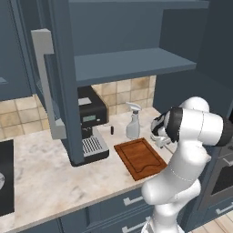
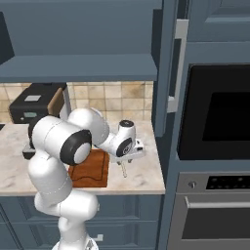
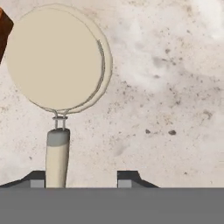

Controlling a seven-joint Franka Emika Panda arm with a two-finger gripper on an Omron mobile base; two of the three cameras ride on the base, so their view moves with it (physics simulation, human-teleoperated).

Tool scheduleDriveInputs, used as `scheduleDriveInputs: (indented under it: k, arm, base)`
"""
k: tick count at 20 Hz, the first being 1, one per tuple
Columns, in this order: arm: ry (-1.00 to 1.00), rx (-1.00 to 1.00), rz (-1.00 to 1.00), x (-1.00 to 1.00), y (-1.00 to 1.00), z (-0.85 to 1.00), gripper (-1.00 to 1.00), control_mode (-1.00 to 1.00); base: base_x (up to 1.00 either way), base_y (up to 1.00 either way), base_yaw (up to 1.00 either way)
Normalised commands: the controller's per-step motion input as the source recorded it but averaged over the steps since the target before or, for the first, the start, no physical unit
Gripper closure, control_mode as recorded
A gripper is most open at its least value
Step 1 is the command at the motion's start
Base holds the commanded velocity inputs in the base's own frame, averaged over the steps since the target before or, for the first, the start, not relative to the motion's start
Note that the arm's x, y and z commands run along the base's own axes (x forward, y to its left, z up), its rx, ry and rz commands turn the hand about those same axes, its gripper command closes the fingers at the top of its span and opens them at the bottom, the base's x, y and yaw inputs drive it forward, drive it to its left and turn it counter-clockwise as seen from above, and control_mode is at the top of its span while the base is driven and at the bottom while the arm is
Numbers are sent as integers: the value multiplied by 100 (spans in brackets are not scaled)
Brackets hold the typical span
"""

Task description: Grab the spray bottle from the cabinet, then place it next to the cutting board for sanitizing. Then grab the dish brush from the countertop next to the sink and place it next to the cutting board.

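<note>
You see the dish brush [image 3: 56, 61] from above in the hand view, its round beige head over the marbled table [image 3: 166, 87] and its slender handle running down against the tool's left finger, with a clear gap to the right one. The tool [image 3: 81, 179] stands partly open; whether it grips the handle you cannot tell. In the right base view the brush lies flat on the counter below the tool [image 2: 125, 163], just right of the cutting board [image 2: 93, 168]. Look at the left base view: the spray bottle [image 1: 133, 120] stands upright just behind the board, near the tiled wall. Left of it sits a black coffee machine [image 1: 90, 125]. Above, the cabinet [image 1: 132, 63] is open, its door [image 1: 57, 82] swung out. A built-in oven [image 2: 215, 146] fills the wall to the right.
</note>
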Motion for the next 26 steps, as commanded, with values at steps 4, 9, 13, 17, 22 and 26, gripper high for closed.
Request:
scheduleDriveInputs:
  k: [4,9,13,17,22,26]
  arm:
    - [1,1,0,2,-4,-19,-100,-100]
    - [-19,1,0,-28,-2,0,-100,-100]
    - [-25,0,0,-43,0,0,-100,-100]
    - [-28,0,0,-61,2,3,-100,-100]
    - [-30,4,9,-82,21,24,-100,-100]
    - [-37,5,2,-87,41,68,-100,-100]
  base:
    - [0,0,0]
    - [0,0,0]
    - [0,0,0]
    - [0,0,0]
    - [0,0,0]
    - [0,0,0]
